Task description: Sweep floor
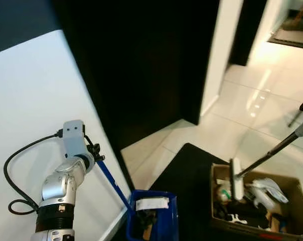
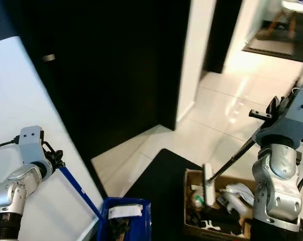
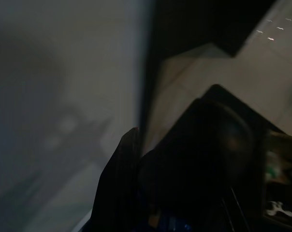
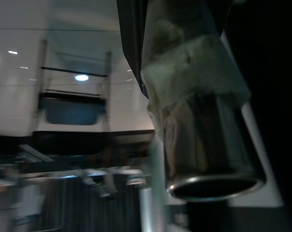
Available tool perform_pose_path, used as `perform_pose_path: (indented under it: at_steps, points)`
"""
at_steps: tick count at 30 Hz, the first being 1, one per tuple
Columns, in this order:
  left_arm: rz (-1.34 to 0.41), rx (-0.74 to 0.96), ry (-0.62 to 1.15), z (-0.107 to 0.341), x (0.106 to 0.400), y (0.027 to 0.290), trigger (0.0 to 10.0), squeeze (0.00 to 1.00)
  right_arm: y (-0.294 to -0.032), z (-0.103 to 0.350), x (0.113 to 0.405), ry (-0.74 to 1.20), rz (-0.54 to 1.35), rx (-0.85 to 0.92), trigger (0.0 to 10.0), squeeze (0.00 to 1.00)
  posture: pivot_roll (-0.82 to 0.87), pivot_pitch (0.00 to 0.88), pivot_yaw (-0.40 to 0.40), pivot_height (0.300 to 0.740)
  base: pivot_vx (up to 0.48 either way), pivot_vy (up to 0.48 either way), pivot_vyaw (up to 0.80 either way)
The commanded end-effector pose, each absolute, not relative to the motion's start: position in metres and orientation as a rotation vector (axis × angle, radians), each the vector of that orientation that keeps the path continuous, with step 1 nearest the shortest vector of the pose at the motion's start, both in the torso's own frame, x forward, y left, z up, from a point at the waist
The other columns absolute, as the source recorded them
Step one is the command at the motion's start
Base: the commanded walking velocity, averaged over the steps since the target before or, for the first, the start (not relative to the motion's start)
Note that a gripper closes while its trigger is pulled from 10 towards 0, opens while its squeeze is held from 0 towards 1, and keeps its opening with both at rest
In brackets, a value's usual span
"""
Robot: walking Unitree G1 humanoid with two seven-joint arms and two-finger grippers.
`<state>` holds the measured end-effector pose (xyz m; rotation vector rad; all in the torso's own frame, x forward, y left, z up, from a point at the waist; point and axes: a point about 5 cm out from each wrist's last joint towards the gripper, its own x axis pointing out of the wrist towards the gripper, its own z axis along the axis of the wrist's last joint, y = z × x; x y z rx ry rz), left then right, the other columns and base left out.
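At the lower left of the head views, the left gripper (image 1: 97,156) is closed around the top of a blue handle (image 1: 113,184) that slants down to a blue dustpan (image 1: 152,219) at the bottom centre. The pan already carries scraps of paper and dark bits. It stands beside a white wall (image 1: 31,105) and at the near corner of a black mat (image 1: 189,173).

Over on the right side, the right gripper (image 2: 270,114) grips the upper end of a dark broom handle (image 2: 237,156), fingers shut on it. The handle runs down and leftward to a pale broom head (image 2: 208,187), which is held above a cardboard box (image 2: 192,175) at the lower right, full of bottles, white wrappers and dark odds and ends. The right wrist view shows the metal tube of that handle close up between the fingers.

Pale floor tiles (image 1: 252,113) stretch toward the upper right, and no loose dirt can be made out on them.

By my reading, the sweeping itself looks finished or paused, and the step in hand is dealing with the collected rubbish at the box. Next would likely call for moving the broom head clear of the box, then bringing the dustpan over it and tipping it, keeping the pan level until it is above the opening so nothing spills onto the mat.
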<state>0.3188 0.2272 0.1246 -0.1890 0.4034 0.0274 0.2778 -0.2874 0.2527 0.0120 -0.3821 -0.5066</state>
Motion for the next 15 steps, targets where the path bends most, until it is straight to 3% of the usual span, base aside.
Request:
perform_pose_path:
  at_steps: [1, 4, 15]
  points:
    - [0.024, -0.215, 0.361, 0.1297, 0.3187, 0.2302, 10.0, 0.0, -0.2836, 0.266, 0.2737, -0.444, -0.497, -0.002, 10.0, 0.0, -0.09, 0.066, 0.081, 0.74, 0.0, 0.0, 0.0]
    - [0.025, -0.215, 0.361, 0.1297, 0.3183, 0.2303, 10.0, 0.0, -0.2834, 0.2656, 0.274, -0.437, -0.496, -0.003, 10.0, 0.0, -0.09, 0.068, 0.078, 0.74, 0.0, 0.0, 0.0]
    - [0.031, -0.217, 0.366, 0.1284, 0.316, 0.2301, 10.0, 0.0, -0.2814, 0.2673, 0.2767, -0.43, -0.476, -0.007, 10.0, 0.0, -0.08, 0.072, 0.072, 0.74, 0.0, 0.0, -0.8]
